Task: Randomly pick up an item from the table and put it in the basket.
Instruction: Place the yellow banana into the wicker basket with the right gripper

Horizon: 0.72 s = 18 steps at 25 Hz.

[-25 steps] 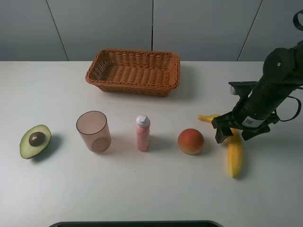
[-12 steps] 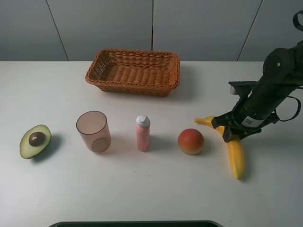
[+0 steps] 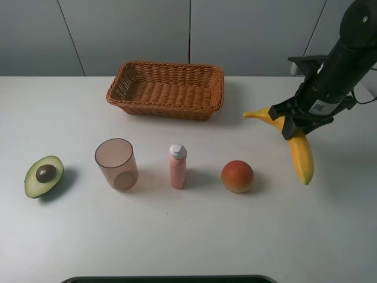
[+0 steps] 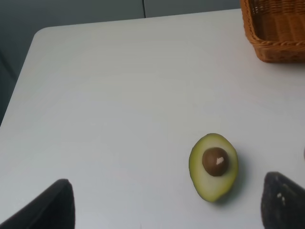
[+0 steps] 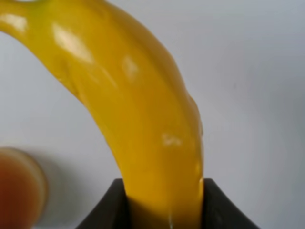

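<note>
Right gripper (image 3: pixel 293 125) is clamped on the banana (image 3: pixel 301 158) around its middle, so one end hangs down, clear of the table (image 3: pixel 188 236), over by the bench's right edge. A high carry, I'd say, to clear the rim of the basket (image 3: pixel 166 88), which sits mid-way along the far edge, well apart. Left gripper (image 4: pixel 167 206) hovers with jaws spread and empty near the avocado (image 4: pixel 213 166) at the left edge, out of the way.
</note>
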Each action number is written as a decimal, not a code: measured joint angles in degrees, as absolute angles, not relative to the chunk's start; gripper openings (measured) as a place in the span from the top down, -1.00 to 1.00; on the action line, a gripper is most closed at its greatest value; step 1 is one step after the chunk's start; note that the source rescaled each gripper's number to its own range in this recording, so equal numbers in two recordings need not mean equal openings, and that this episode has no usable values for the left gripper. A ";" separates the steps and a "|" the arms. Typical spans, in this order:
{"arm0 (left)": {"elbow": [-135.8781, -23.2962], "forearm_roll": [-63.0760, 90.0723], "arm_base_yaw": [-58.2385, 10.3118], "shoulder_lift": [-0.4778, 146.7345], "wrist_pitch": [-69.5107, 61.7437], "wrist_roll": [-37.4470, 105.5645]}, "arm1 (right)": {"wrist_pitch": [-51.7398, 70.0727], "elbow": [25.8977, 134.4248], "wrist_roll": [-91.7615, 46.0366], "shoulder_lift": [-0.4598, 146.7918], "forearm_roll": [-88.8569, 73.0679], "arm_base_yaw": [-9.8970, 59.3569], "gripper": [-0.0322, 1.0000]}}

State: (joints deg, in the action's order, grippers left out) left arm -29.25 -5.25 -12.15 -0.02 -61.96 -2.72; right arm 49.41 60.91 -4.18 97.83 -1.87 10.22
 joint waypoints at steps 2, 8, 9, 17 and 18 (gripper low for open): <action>-29.25 -5.25 -12.15 -0.02 -61.96 -2.72 | 52.30 66.59 -5.74 95.78 -1.63 10.22 0.94; -29.25 -5.25 -12.15 -0.02 -61.96 -2.72 | 58.11 83.26 -13.17 94.92 -6.24 10.33 0.94; -29.25 -5.25 -12.15 -0.02 -61.96 -2.72 | 58.09 85.51 -14.43 95.05 -6.90 10.63 0.94; -29.25 -5.25 -12.15 -0.02 -61.96 -2.72 | 51.71 96.19 -19.58 100.94 -8.11 19.23 0.94; -29.25 -5.25 -12.15 -0.02 -61.96 -2.72 | 49.98 96.99 -19.94 102.55 -8.14 20.77 0.94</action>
